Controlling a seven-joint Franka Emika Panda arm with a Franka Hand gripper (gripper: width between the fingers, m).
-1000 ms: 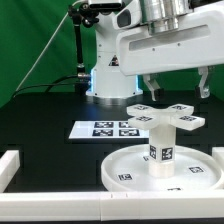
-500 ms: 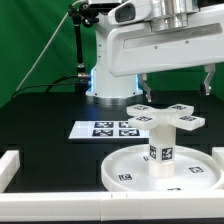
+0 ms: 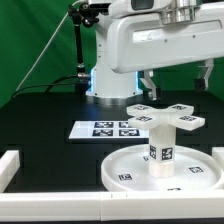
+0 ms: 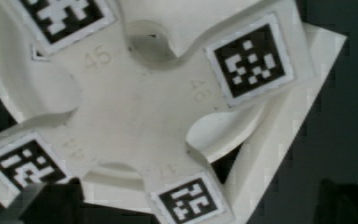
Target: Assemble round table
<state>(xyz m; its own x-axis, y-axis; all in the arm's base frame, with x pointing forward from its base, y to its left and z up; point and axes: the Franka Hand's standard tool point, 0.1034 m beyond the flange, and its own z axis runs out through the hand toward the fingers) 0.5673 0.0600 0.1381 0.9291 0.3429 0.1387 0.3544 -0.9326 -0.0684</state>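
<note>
The gripper [image 3: 177, 82] hangs above the assembly with its 2 fingers spread wide apart and nothing between them; both dark fingertips show clear of the parts below. Directly beneath it sits the cross-shaped piece [image 3: 164, 116], resting flat on top of the short cylinder leg [image 3: 160, 146]. The wrist view looks straight down onto that cross [image 4: 158, 110], its 4 arms each carrying a square tag, with a plain centre. The leg stands upright in the middle of the large rimmed round disc [image 3: 128, 166], which lies on the black table toward the near right of the exterior view. Farther back and to the left lies the marker board [image 3: 103, 129].

By the look of it, all 3 parts are stacked in place. Whether the cross is fully tightened cannot be judged from here; that check is what may remain.
</note>
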